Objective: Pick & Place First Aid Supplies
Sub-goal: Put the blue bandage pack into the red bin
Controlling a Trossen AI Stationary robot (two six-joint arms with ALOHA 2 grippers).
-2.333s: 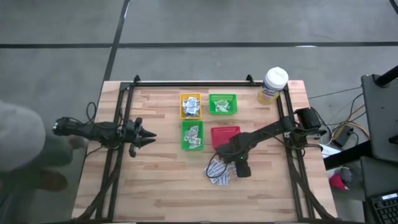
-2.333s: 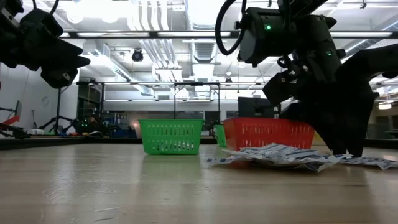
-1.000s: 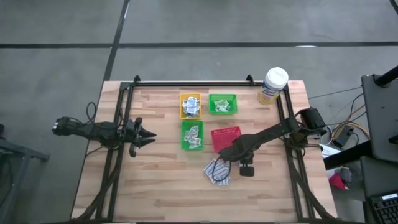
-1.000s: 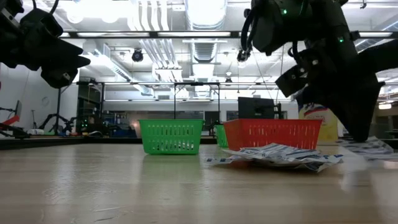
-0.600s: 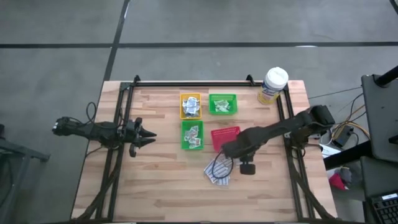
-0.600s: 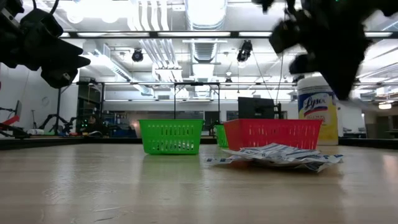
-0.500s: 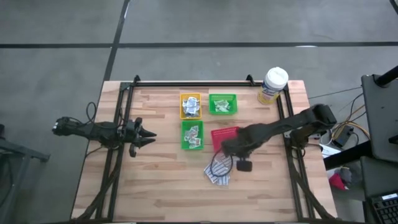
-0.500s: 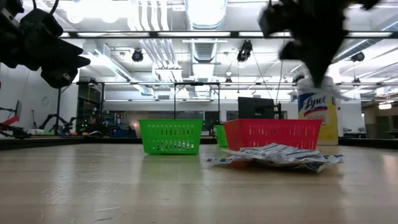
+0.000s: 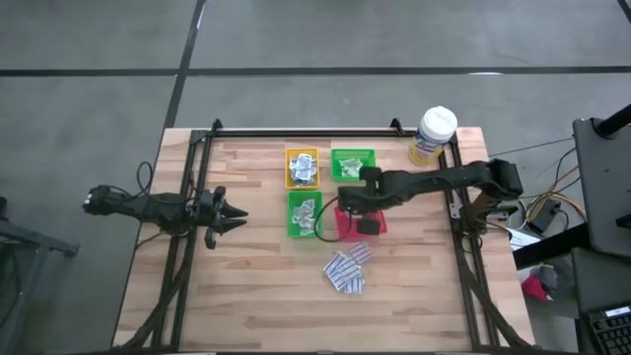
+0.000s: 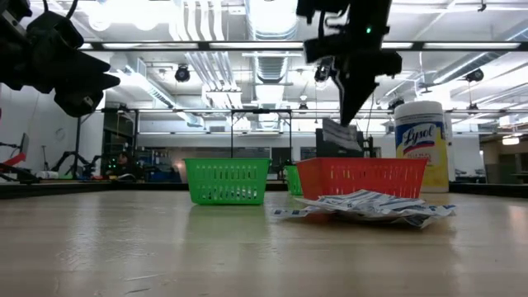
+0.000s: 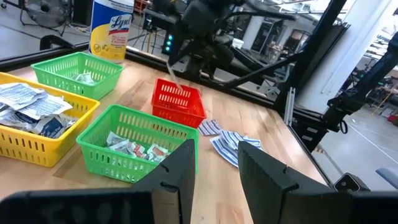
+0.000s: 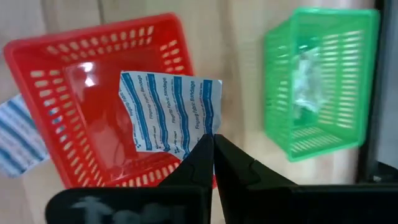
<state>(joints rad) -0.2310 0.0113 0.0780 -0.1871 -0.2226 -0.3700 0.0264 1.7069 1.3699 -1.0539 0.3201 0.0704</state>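
A loose heap of blue-and-white pads (image 9: pixel 346 270) lay nearest on the tabletop (image 9: pixel 246 296). Behind it, the right end effector (image 12: pixel 213 147) hung over the red tray (image 12: pixel 43 68), pinched together on one blue-and-white pad (image 12: pixel 171 112). The left end effector (image 9: pixel 235 218) waited well apart, fingers parted.

The yellow canister (image 10: pixel 420 147), at the right of the low view, carries a label with the brand "Lysol" in dark script on white; the smaller print under it cannot be read. The same brand shows on its label at the upper left of the left wrist view.

The blue-and-white packet (image 12: pixel 170 113), at the centre of the right wrist view, bears rows of small repeated print between its blue stripes; the words look like "Fingertip Fabric Bandage", though the letters are too small to be sure.
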